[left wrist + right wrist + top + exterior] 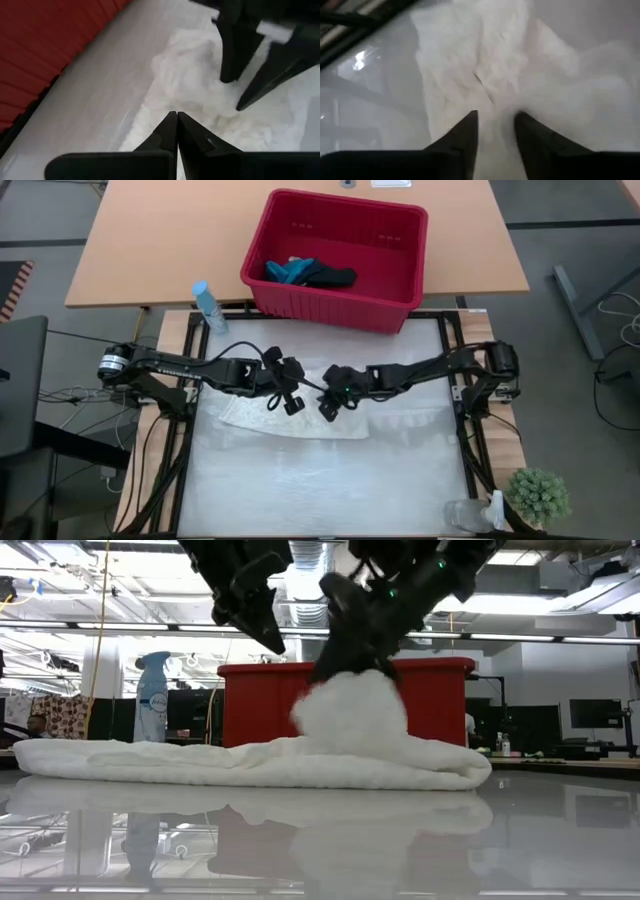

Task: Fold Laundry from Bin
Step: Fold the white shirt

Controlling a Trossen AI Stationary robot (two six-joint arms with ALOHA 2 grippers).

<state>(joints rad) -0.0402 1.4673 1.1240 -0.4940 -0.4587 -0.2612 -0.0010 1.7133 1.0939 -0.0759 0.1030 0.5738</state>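
The large white laundry cloth [300,418] lies folded in a long flat strip on the table's middle, with one hump [350,712] raised from it. My right gripper [496,116] is open over that hump, slanting down. My left gripper [176,116] is shut and holds nothing; it hangs above the cloth just left of the right one [290,404]. The red bin [335,260] stands at the table's far edge, with a teal piece [290,270] and a dark piece [332,277] lying on its floor. My right gripper comes at the white cloth slanting down from the table's right side. Its two spread fingers [232,55] stand above the raised hump [495,90], with their tips clear of the cloth. The rest of the cloth lies flat on the table.
A blue spray bottle [207,305] stands at the far left corner. A small green plant [538,495] and a clear bottle [468,515] stand at the near right corner. A wooden table [150,240] lies behind the bin.
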